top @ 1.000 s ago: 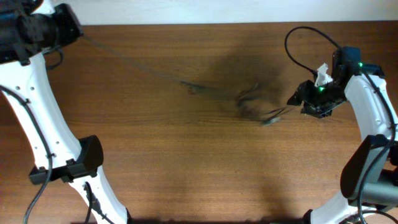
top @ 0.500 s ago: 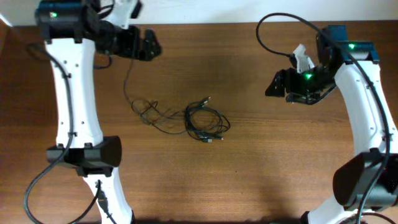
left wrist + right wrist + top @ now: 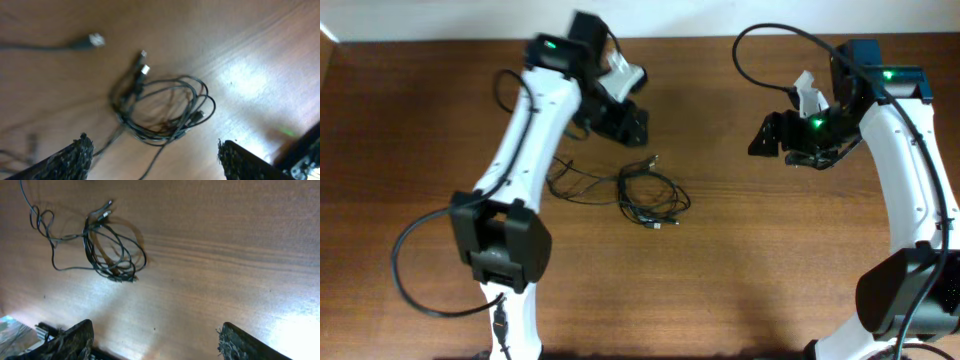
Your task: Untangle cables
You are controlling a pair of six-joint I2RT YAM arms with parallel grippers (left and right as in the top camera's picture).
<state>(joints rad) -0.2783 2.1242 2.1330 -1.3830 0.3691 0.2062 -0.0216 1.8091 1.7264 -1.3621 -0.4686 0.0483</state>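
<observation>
Left end effector [image 3: 626,124] hangs spread wide and empty at twelve o'clock of the thin black cables with silvery plugs [image 3: 642,195], coiled loosely on the brown wooden bench [image 3: 750,270]. Right end effector [image 3: 767,138], likewise spread and empty, sits at two o'clock.

The left arm [image 3: 525,130] and the right arm [image 3: 910,170] have smooth, rounded white shells with black joints [image 3: 500,240]. A small green light [image 3: 550,43] shines near each wrist. A thick black cord [image 3: 735,52] makes a loop above the right arm. The left fingers [image 3: 75,157] and the right fingers [image 3: 75,340] are black, with a rough, grainy surface.
</observation>
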